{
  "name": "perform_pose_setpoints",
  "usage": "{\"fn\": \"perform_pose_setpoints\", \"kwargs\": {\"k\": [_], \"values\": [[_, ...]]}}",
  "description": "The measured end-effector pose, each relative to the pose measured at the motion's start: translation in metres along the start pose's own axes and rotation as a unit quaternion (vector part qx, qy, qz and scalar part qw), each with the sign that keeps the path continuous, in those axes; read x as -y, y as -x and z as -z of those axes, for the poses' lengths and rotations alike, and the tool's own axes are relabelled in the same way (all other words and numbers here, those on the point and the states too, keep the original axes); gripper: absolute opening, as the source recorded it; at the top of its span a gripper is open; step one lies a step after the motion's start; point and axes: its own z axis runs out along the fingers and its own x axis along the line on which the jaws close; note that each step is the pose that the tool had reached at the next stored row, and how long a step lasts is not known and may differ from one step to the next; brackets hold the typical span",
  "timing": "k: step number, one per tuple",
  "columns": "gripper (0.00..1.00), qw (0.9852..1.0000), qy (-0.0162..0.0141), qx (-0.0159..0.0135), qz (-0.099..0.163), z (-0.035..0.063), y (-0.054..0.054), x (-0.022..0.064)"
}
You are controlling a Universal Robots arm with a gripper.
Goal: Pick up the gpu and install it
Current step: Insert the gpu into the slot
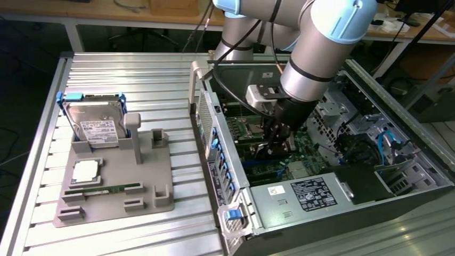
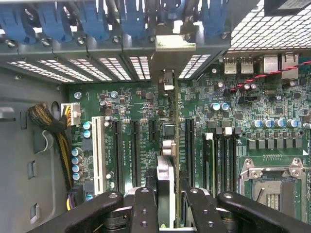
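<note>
Ribbed aluminium table (image 1: 128,69) carries an open computer case (image 1: 327,186), and beside it, toward the exterior view's left, a grey fixture (image 1: 153,184) with the hard drive (image 1: 96,125). From outside, the arm plunges steeply into the case, gripper (image 1: 278,140) low over the motherboard (image 1: 302,146). From the wrist, the jaws pinch the gpu (image 2: 166,182) edge-on, its bracket (image 2: 168,56) up against the rear slot openings. To do this well, I'd say, keep the card square to the slot (image 2: 187,145) and press straight, no twisting.
</note>
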Motion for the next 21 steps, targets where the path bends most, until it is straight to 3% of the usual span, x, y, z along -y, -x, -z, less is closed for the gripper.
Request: {"fn": "perform_pose_setpoints", "kwargs": {"k": [6,21], "values": [[0.27,1.0,-0.0006,0.0,0.0,-0.0011,0.001,-0.0069],[0.27,1.0,-0.0007,0.0001,0.0,-0.0102,0.001,-0.0083]]}}
